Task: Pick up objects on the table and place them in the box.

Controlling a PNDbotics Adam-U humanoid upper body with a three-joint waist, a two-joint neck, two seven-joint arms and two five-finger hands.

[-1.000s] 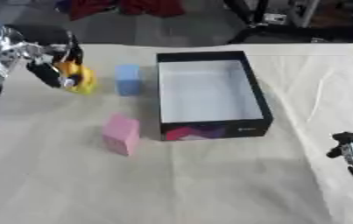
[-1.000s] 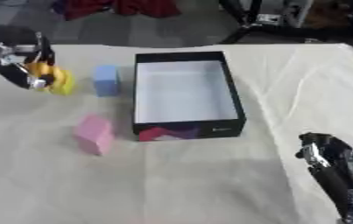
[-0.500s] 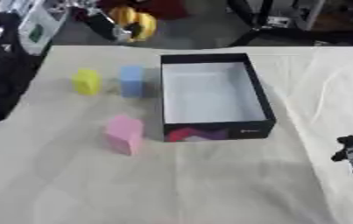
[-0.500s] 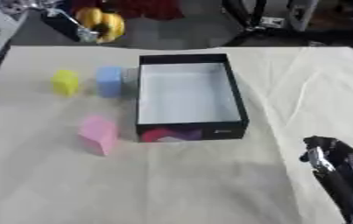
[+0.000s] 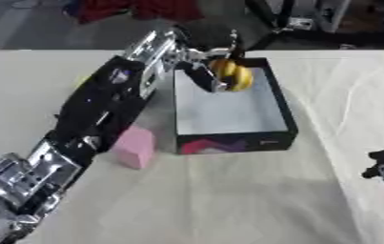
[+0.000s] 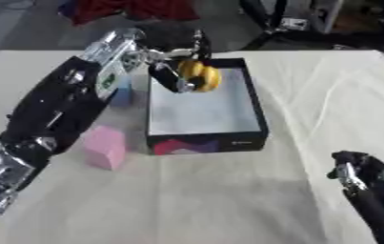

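Banana held over the box

Cloth (image 5: pixel 228 190) of pale cream covers the table; dark clutter lies beyond its far edge. Black box (image 5: pixel 280 102), white inside, holds nothing visible. Left hand (image 6: pixel 171 57) grips a yellow banana (image 5: pixel 231 75) above its far end. Pink block (image 5: pixel 134 146) sits left of the box; right hand (image 6: pixel 363 177) rests near right, fingers relaxed

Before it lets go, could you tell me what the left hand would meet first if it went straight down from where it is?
Probably the white floor of the box: the left hand, shut on the yellow toy, appears to hang over its far end, though depth is uncertain.
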